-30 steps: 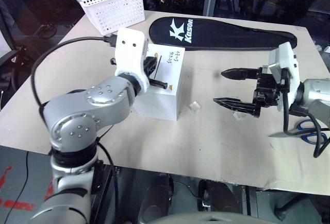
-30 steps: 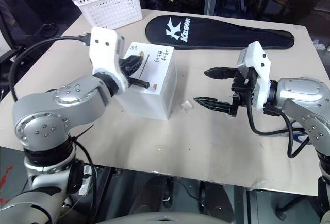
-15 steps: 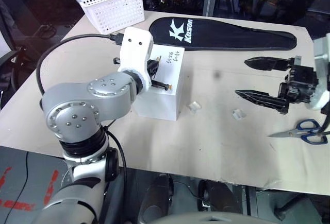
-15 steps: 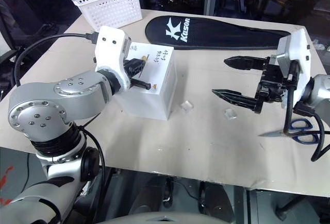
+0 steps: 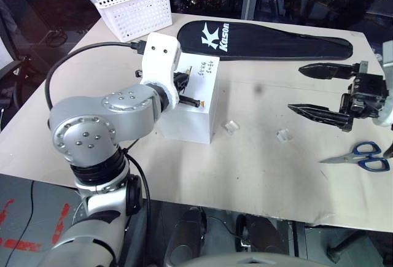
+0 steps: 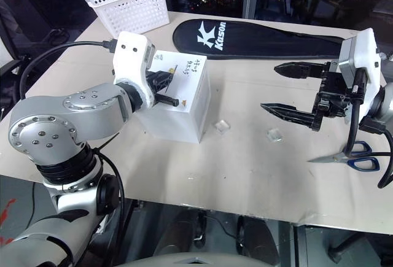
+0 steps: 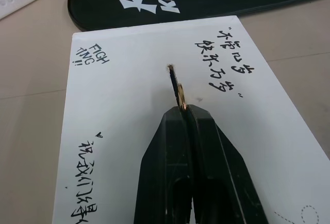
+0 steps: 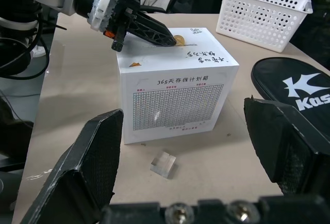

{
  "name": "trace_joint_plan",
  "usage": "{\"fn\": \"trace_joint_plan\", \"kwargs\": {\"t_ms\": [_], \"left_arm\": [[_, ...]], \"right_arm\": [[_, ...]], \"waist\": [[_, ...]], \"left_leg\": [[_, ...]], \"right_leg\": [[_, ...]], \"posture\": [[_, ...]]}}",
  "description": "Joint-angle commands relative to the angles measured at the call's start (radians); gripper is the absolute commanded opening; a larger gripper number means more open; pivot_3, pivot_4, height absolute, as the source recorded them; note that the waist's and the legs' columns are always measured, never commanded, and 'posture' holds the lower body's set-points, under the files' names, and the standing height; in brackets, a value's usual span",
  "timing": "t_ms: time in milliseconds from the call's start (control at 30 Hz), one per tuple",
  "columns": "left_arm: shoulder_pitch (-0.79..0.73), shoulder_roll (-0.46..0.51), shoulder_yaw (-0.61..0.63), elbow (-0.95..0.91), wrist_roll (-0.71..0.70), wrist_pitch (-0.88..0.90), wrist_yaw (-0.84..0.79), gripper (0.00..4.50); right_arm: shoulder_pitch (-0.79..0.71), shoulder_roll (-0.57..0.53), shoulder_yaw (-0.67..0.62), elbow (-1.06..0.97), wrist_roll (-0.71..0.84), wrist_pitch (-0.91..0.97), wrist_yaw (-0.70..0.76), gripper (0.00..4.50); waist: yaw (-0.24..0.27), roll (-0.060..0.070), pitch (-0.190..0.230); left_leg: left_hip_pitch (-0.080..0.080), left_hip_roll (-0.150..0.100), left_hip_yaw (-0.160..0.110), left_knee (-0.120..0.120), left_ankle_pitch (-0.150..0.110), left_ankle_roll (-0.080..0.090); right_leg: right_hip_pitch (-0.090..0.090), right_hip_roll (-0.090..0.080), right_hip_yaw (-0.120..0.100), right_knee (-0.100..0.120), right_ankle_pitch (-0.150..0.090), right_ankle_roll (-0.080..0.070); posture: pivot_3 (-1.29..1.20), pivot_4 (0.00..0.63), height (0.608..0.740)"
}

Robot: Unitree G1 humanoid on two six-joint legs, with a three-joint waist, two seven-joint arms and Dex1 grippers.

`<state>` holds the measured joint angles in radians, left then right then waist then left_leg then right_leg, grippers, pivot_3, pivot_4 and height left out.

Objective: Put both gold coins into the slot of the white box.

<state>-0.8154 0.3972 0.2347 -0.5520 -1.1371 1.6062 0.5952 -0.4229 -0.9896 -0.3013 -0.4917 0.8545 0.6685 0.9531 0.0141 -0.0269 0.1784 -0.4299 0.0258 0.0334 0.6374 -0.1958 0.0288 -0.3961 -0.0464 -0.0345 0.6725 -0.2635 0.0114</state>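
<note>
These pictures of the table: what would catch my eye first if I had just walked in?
Most striking is the left gripper, shut on a gold coin set edge-on at the slot on top of the white box near the table's middle. To the right, the right gripper hangs wide open above the table. Behind them lies a long black case.

2 head eyes overlook the table (image 5: 245, 156); both wrist cameras share the white box (image 8: 175, 92).

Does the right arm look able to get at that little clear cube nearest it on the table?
Probably yes: the right pincer is open, and bare table surrounds the clear cube.
</note>
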Motion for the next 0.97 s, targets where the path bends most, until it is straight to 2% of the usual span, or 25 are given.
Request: {"fn": "trace_joint_plan", "kwargs": {"t_ms": [33, 100, 200, 233, 267, 400, 500, 533, 600, 733, 867, 967], "left_arm": [[0.013, 0.007, 0.032, -0.007, -0.014, 0.008, 0.009, 1.12], [0.007, 0.015, 0.067, -0.038, -0.029, 0.008, -0.027, 2.14], [0.036, 0.094, 0.107, -0.173, -0.009, -0.172, -0.202, 2.14], [0.073, 0.091, 0.152, -0.183, -0.085, -0.244, -0.324, 2.14], [0.124, 0.113, 0.195, -0.178, -0.177, -0.274, -0.406, 2.14], [0.37, 0.25, 0.264, -0.268, -0.231, -0.396, -0.768, 2.14], [0.551, 0.295, 0.3, -0.279, -0.234, -0.485, -0.975, 3.05], [0.611, 0.317, 0.299, -0.284, -0.177, -0.522, -1.029, 3.63], [0.71, 0.353, 0.293, -0.289, -0.065, -0.595, -1.122, 4.34], [0.904, 0.408, 0.308, -0.224, 0.128, -0.759, -1.312, 4.46], [1.007, 0.433, 0.311, -0.151, 0.219, -0.849, -1.421, 4.46], [1.035, 0.435, 0.299, -0.09, 0.263, -0.898, -1.463, 4.46]], "right_arm": [[-0.023, -0.018, -0.027, -0.004, -0.003, -0.02, 0.008, 4.12], [-0.015, -0.018, -0.035, -0.006, -0.004, -0.022, 0.011, 4.12], [0.01, -0.016, -0.048, -0.011, -0.009, -0.027, 0.013, 4.12], [0.022, -0.016, -0.053, -0.015, -0.008, -0.025, 0.013, 4.12], [0.036, -0.016, -0.059, -0.02, -0.01, -0.024, 0.011, 4.12], [0.132, -0.004, -0.098, -0.041, -0.021, -0.019, -0.003, 4.12], [0.289, 0.015, -0.15, -0.075, -0.064, -0.033, -0.011, 4.12], [0.354, 0.025, -0.178, -0.089, -0.083, -0.04, -0.012, 4.12], [0.462, 0.042, -0.231, -0.108, -0.114, -0.055, -0.006, 4.12], [0.705, 0.099, -0.383, -0.145, -0.174, -0.082, 0.024, 4.12], [0.862, 0.151, -0.482, -0.162, -0.213, -0.119, 0.05, 4.12], [0.926, 0.179, -0.52, -0.16, -0.225, -0.146, 0.059, 4.12]], "waist": [[0.001, 0.0, 0.0], [0.001, 0.0, 0.0], [-0.002, 0.0, 0.0], [-0.001, 0.0, 0.0], [0.0, 0.001, 0.0], [0.001, 0.001, 0.0], [0.009, 0.001, -0.001], [0.011, 0.001, -0.001], [0.016, 0.001, -0.001], [0.023, 0.003, -0.002], [0.023, 0.004, -0.003], [0.023, 0.005, -0.003]], "left_leg": [[0.0, 0.0, 0.0, 0.0, 0.0, 0.0], [0.0, 0.0, 0.0, 0.0, 0.0, 0.0], [0.0, 0.0, 0.0, 0.001, 0.0, 0.0], [-0.001, 0.0, 0.0, 0.0, 0.0, 0.0], [-0.001, 0.0, 0.0, 0.0, 0.0, 0.0], [0.0, 0.0, 0.001, 0.0, 0.0, 0.0], [0.0, 0.0, 0.001, 0.0, 0.0, 0.0], [0.0, 0.0, 0.0, 0.0, 0.0, 0.0], [0.0, 0.0, 0.0, 0.001, 0.0, 0.0], [0.001, 0.0, 0.0, 0.0, -0.003, 0.005], [0.003, 0.001, 0.001, 0.0, -0.003, 0.005], [0.003, 0.002, 0.001, 0.0, -0.003, 0.005]], "right_leg": [[0.0, 0.0, 0.0, 0.0, 0.0, 0.0], [0.0, 0.0, 0.0, 0.0, 0.0, 0.0], [0.0, 0.0, 0.0, 0.0, 0.0, 0.0], [0.0, 0.0, 0.0, 0.0, 0.0, 0.0], [-0.001, 0.0, 0.0, 0.0, 0.0, 0.0], [0.0, -0.002, 0.0, -0.001, 0.0, -0.001], [0.0, -0.002, -0.001, -0.001, 0.0, -0.001], [0.001, -0.002, -0.002, -0.001, 0.0, -0.001], [0.001, -0.002, -0.002, -0.002, 0.0, -0.001], [0.002, -0.001, -0.002, -0.002, -0.003, -0.004], [0.002, -0.002, -0.001, -0.002, -0.005, -0.001], [0.002, -0.002, -0.001, -0.003, -0.005, -0.001]], "posture": [[0.0, 0.15, 0.74], [0.0, 0.15, 0.74], [0.0, 0.15, 0.74], [0.0, 0.15, 0.74], [0.0, 0.15, 0.74], [0.0, 0.15, 0.74], [0.0, 0.15, 0.74], [0.0, 0.15, 0.74], [0.0, 0.15, 0.74], [0.0, 0.15, 0.74], [0.0, 0.15, 0.74], [0.0, 0.15, 0.74]]}}
